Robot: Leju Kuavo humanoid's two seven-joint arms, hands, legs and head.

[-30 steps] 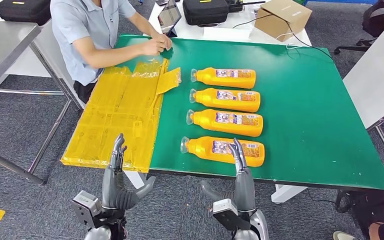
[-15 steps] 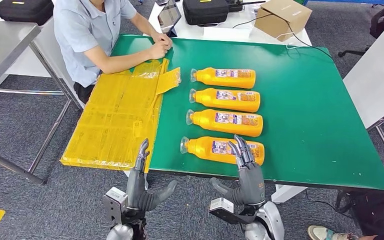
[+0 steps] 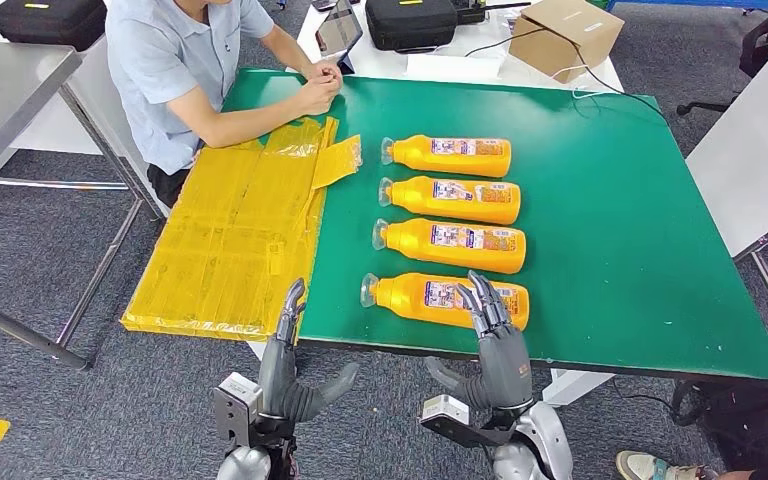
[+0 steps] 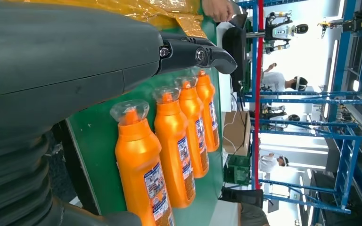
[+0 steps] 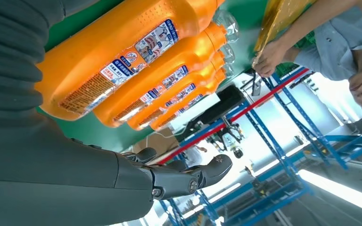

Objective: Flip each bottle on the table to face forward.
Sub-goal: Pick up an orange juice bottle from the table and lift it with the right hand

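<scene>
Here four orange bottles (image 3: 447, 220) lie on their sides in a column on the green table (image 3: 610, 220), caps toward the yellow plastic sheet (image 3: 235, 235). Right hand (image 3: 495, 335) holds nothing, fingers (image 3: 480, 295) spread apart, tips over the nearest bottle (image 3: 450, 299); contact can't be told. Left hand (image 3: 285, 360) is empty too, fingers straight, thumb out, tips at the table's near edge beside the sheet. A person (image 3: 195, 70) sits at the far corner, hands (image 3: 320, 88) on the table.

orange bottles (image 3: 447, 244), green table (image 3: 620, 230), yellow sheet (image 3: 230, 240)
</scene>
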